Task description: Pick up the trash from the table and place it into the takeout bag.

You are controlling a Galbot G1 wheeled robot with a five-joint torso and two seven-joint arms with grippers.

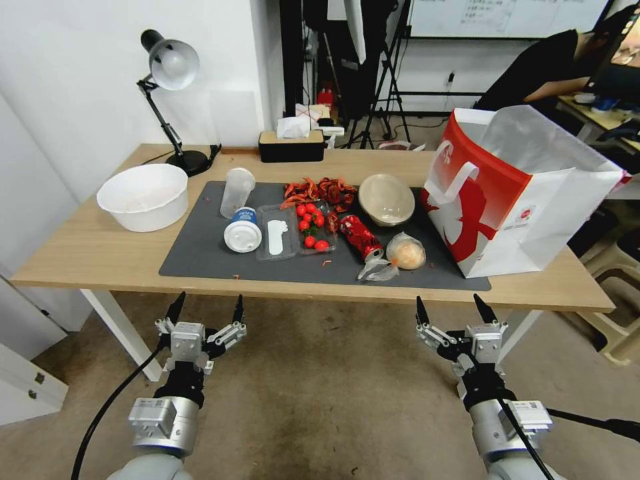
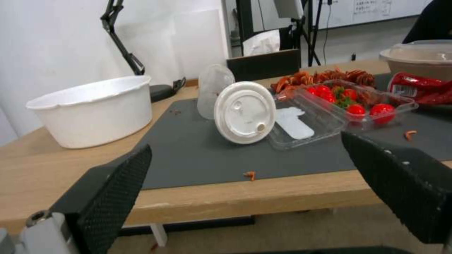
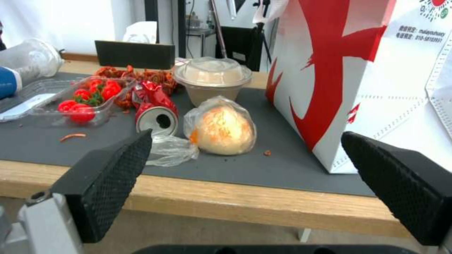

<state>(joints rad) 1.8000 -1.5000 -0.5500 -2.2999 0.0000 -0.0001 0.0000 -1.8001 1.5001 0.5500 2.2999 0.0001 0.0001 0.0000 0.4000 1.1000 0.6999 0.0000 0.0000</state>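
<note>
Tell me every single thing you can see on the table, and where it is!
Red and white paper takeout bag: one, standing at the table's right end.
Crushed red drink can: one, lying on the dark grey mat.
Bun in a clear bag: one, beside the can, near the front edge.
Beige round lidded bowl: one, left of the bag.
White lidded paper cup: one, lying on its side on the mat.
Clear plastic cup: one, behind the paper cup.
Clear tray of red tomatoes: one, mid-mat.
Reddish scraps: a pile, behind the tray.
White tub: one, left on the wood table.
Black desk lamp: one, back left.
Black tissue box: one, back edge.
Left gripper: open, before the table.
Right gripper: open, before the table.
</note>
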